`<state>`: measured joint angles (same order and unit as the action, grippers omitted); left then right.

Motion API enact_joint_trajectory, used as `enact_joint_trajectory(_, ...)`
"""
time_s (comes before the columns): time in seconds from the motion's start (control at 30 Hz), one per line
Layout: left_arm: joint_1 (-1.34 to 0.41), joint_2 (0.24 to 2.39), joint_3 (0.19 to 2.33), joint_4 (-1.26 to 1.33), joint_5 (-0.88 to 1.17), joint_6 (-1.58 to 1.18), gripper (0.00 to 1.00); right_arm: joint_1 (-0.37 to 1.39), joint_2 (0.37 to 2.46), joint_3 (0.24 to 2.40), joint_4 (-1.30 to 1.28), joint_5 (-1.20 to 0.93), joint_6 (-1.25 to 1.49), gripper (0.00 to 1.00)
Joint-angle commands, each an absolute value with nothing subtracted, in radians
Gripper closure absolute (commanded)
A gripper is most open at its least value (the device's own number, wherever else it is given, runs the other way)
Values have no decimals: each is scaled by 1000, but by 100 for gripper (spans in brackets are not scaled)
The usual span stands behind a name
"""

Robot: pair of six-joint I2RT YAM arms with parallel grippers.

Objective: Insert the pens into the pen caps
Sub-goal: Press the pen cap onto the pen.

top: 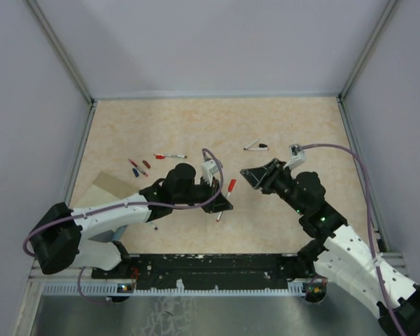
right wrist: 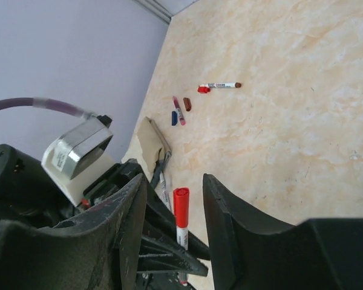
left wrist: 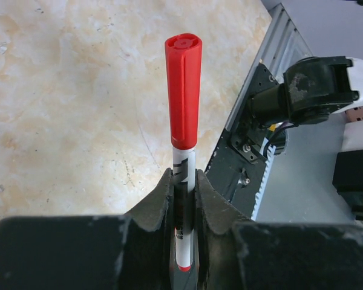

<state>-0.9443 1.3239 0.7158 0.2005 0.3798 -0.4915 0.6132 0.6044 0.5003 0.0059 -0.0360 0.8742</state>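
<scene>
Pinching the white pen [left wrist: 183,162] low on its barrel, the left gripper [left wrist: 183,181] is pressing both jaws against it. The red cap [left wrist: 183,90] is sitting over the tip and pointing toward twelve o'clock in the wrist view. From above, this pen is being held up near the middle of the table [top: 196,119]. The right gripper [top: 246,173] is hanging at about two o'clock from the cap, jaws spread, carrying nothing and touching nothing.

Farther out, another pen [top: 170,155] is lying at ten o'clock, a thin pen with small caps [top: 138,168] beside it is waiting at nine o'clock, and a black-tipped pen [top: 255,146] is resting at one o'clock.

Whether the cap is pushed fully home is not showing. If it is only loosely on, it could be dropping off once the pen is laid down. With the grip so far from the cap, a sideways nudge from the right gripper's fingers could be tilting or sliding the pen through the jaws.
</scene>
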Motion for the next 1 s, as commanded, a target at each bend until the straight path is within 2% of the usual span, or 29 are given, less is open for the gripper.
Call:
enact_joint_trajectory(0.0, -940, 1294, 709, 277, 443, -476, 100, 618, 674, 567, 44, -76, 840, 57)
enact_joint_trajectory(0.43, -939, 1328, 732, 277, 466, -474, 100, 618, 764, 540, 184, -239, 858, 56)
enact_joint_trajectory(0.67, -940, 1325, 738, 286, 466, -477, 100, 618, 778, 527, 160, -229, 858, 56)
enact_joint_trajectory(0.83, -939, 1331, 740, 291, 471, -481, 100, 618, 784, 522, 162, -236, 859, 58)
enact_joint_trajectory(0.97, -939, 1333, 745, 293, 472, -484, 100, 618, 792, 516, 174, -249, 862, 64)
